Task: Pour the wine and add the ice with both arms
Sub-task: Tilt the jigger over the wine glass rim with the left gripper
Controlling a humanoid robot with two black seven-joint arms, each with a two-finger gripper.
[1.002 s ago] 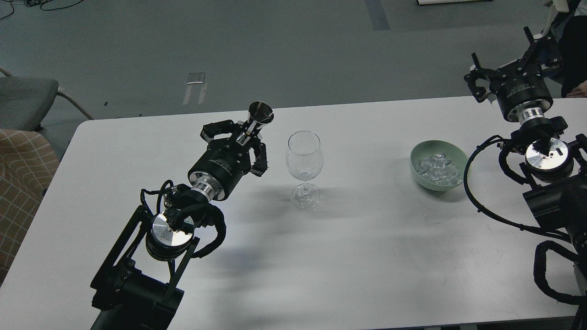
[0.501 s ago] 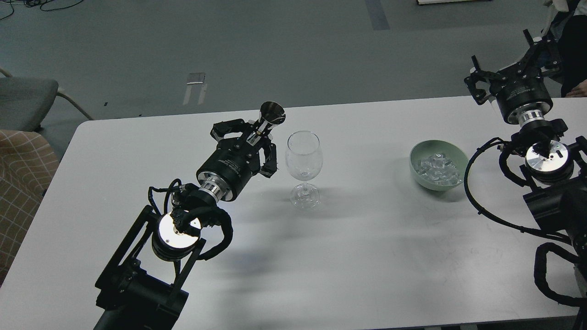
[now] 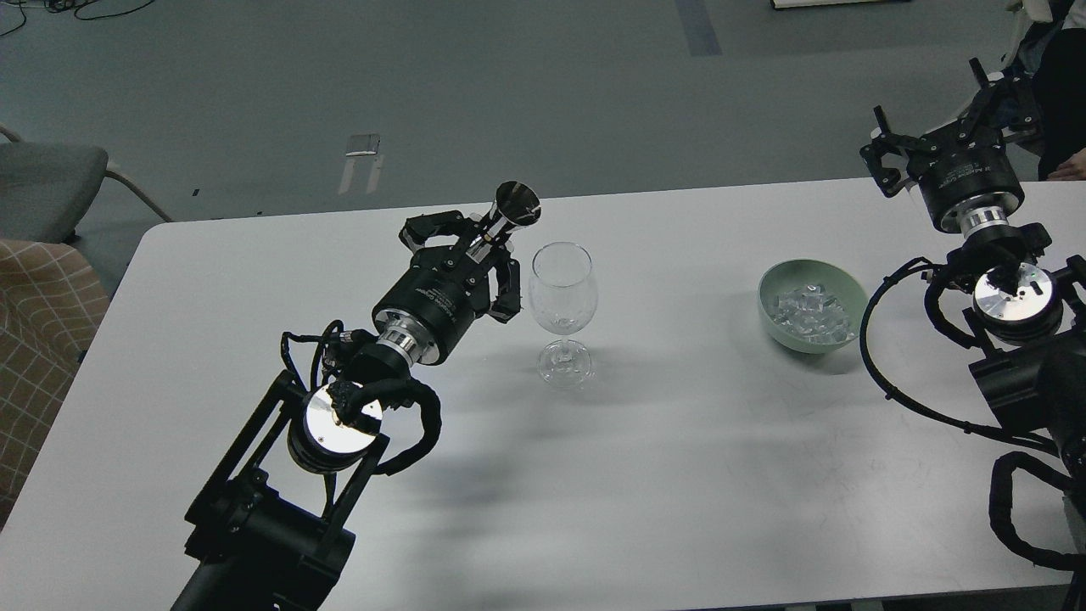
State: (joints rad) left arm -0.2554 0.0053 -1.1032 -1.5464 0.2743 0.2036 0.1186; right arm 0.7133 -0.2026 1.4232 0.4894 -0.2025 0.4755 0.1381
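A clear wine glass [image 3: 562, 293] stands upright near the middle of the white table [image 3: 679, 475]; no liquid shows in it. My left gripper [image 3: 475, 250] is shut on a small metal measuring cup [image 3: 512, 210], tilted, with its mouth just left of and above the glass rim. The wine inside the cup cannot be seen. Ice cubes [image 3: 810, 311] lie in a pale green bowl [image 3: 768, 293] to the right. My right gripper [image 3: 950, 140] is open and empty, raised beyond the table's far right edge, behind the bowl.
A grey chair [image 3: 51, 187] and a checked cushion [image 3: 38, 339] stand off the table's left end. A person's dark clothing [image 3: 1060, 93] shows at the far right edge. Cables loop from my right arm [image 3: 882, 356] next to the bowl.
My left gripper has carried the metal cup to the right and slightly up, closer to the glass rim. My right gripper has barely shifted.
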